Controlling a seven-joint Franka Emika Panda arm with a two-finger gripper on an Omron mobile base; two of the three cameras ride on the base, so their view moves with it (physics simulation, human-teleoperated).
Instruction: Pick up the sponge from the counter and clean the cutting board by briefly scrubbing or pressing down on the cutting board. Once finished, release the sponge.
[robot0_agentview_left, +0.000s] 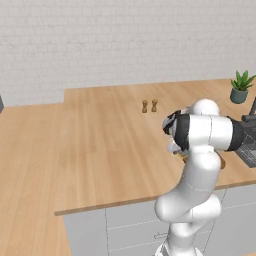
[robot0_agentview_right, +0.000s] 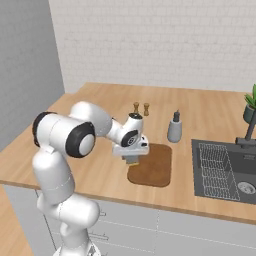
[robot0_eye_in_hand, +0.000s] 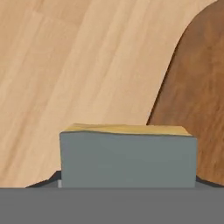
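Over tan counter, beside board's rounded left edge, with shakers and soap bottle behind: sponge clamped in gripper's jaws, held above the wood.

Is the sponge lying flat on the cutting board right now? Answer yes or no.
No: the sponge hangs in the gripper above the cutting board's left edge in the right base view.

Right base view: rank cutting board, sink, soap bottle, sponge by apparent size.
1. Sink, largest.
2. Cutting board, though the gripper hides part of it.
3. Soap bottle.
4. Sponge, smallest, mostly hidden in the gripper.
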